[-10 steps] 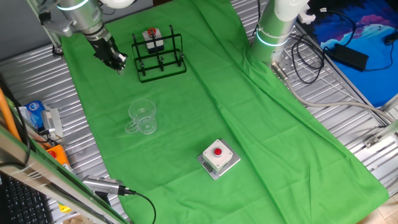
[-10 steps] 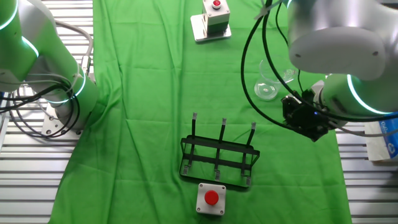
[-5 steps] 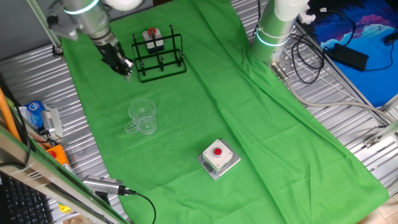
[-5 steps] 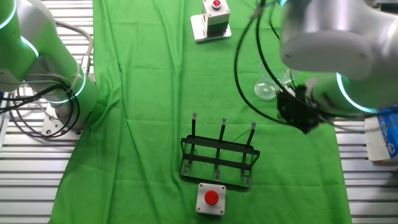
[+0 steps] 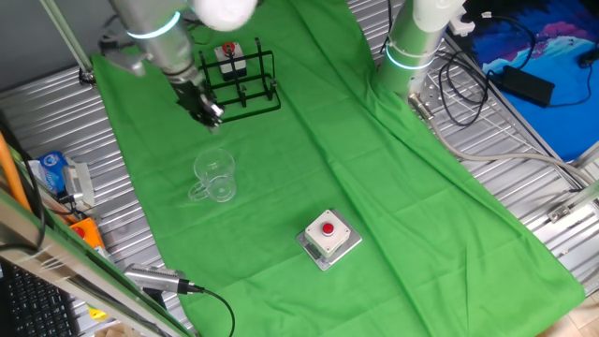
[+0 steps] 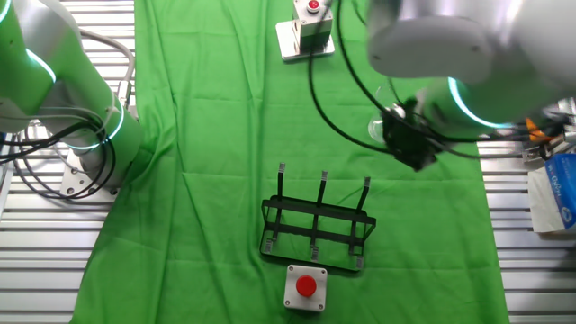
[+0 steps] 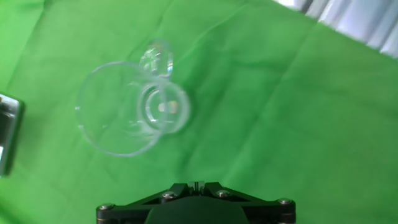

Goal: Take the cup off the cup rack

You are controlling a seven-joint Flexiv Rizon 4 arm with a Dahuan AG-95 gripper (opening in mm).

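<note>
the cup (image 5: 214,177) stands upright on the green cloth (image 5: 393,215), off the cup rack (image 5: 241,86) and well apart from it, toward the cloth's left edge. my gripper (image 5: 208,110) hangs above the cloth between rack and cup, holding nothing; i cannot tell how my fingers stand. the red-button box (image 5: 328,238) sits nearer the front edge.

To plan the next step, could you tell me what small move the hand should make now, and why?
Probably move the hand on toward the cup, to pick it up: the cup sits on the cloth, apart from the cup rack, whose pegs look bare.
</note>
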